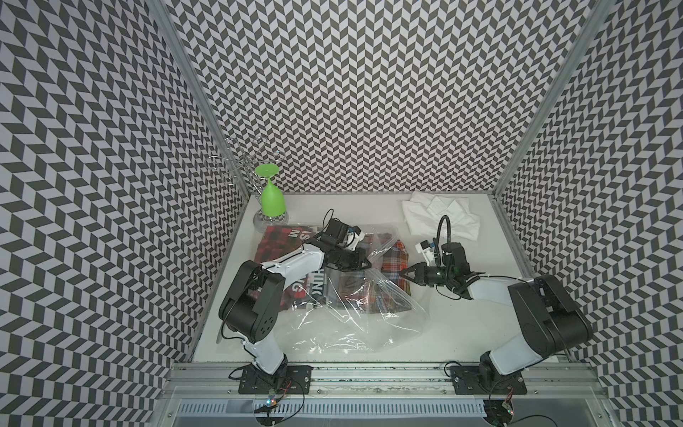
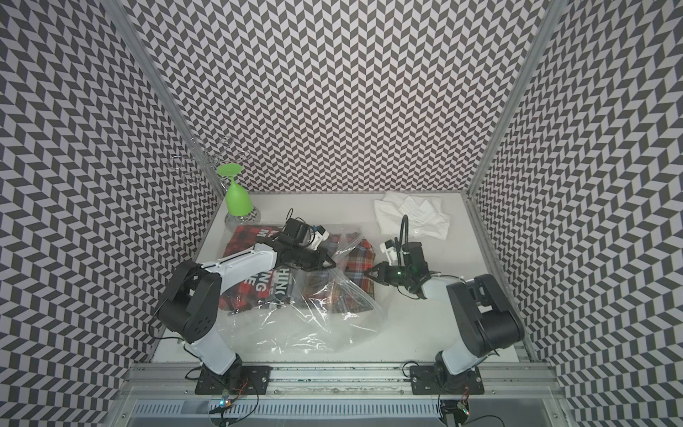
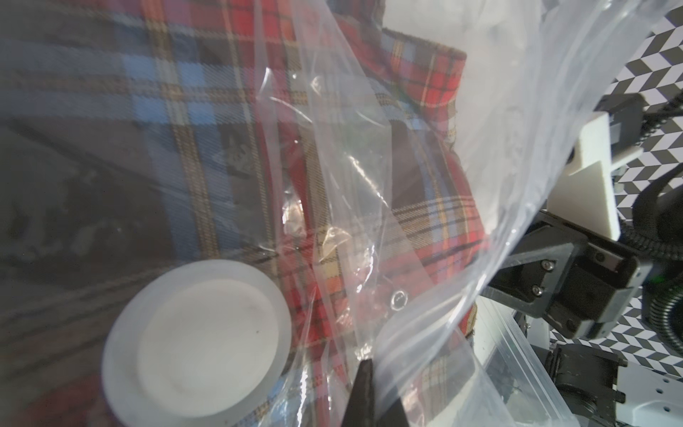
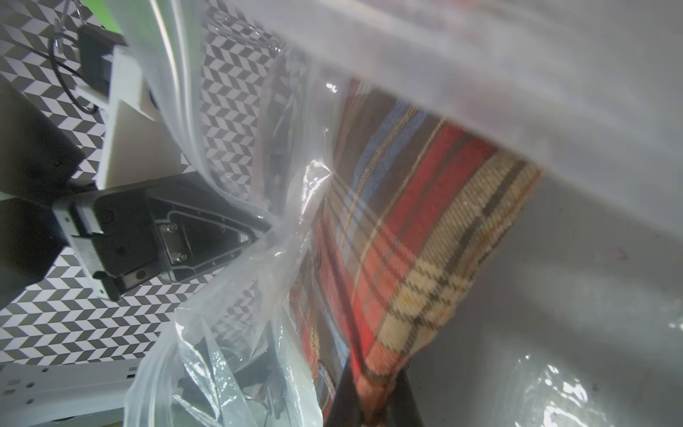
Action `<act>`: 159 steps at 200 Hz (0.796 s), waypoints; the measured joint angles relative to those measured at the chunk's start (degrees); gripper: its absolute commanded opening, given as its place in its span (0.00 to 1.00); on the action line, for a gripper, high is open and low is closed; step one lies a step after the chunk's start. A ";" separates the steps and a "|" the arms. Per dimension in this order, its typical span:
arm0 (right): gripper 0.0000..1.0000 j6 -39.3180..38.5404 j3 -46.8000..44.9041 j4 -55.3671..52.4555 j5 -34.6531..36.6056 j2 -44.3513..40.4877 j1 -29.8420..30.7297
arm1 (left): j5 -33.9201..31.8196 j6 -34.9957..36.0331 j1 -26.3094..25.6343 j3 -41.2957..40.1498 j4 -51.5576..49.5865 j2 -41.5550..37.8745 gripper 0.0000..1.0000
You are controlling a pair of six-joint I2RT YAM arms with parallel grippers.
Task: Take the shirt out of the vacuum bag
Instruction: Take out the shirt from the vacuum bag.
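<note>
- Vacuum bag [image 1: 351, 321], crinkled and see-through, sprawls over the middle and near-left of the white table [image 1: 462, 332]. Its near part lies flat and empty. Its far part is lifted and bunched over the shirt [image 1: 397, 258].
- Left arm [image 1: 288, 262] reaches from the near-left base across the bag. The left gripper [image 1: 369, 264] is closed on a gathered fold of the bag's plastic, holding it up off the table.
- Right arm [image 1: 491, 292] bends in from the near-right base, wrist low and pointing left. The right gripper [image 1: 401, 273] is clamped on a corner of the shirt's plaid cloth, seen close in the right wrist view [image 4: 369, 399].
- Shirt, plaid in red, blue and tan, lies mid-table, partly under the plastic, with its right edge showing bare beside the right gripper.
- Red-and-black checked item [image 1: 281, 240] with white lettering lies under the left arm; I cannot tell whether it is inside the bag.
- White garment [image 1: 439, 216] sits crumpled at the far-right corner, well apart from the bag.
- Green glass [image 1: 272, 199] hangs upside down on a wire rack [image 1: 240, 162] at the far-left corner.
- Valve disc [image 3: 196, 340], round and white, lies against the plaid.
</note>
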 measured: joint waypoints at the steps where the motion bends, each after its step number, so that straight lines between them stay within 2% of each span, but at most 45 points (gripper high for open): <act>1: 0.00 -0.04 0.02 -0.20 0.02 -0.13 0.00 | 0.00 0.00 0.02 0.04 -0.07 0.00 0.00; 42: 0.00 -1.68 0.02 -6.45 1.16 -3.54 -0.76 | -0.22 1.36 0.90 1.77 -2.36 0.31 0.00; 92: 0.00 -4.85 0.04 -14.78 0.90 -7.39 -5.92 | -0.61 3.23 1.38 2.47 -3.63 1.01 0.00; 159: 0.00 -5.79 5.55 -20.85 -3.50 -9.57 -7.13 | -0.59 3.28 1.38 2.47 -3.67 2.25 0.00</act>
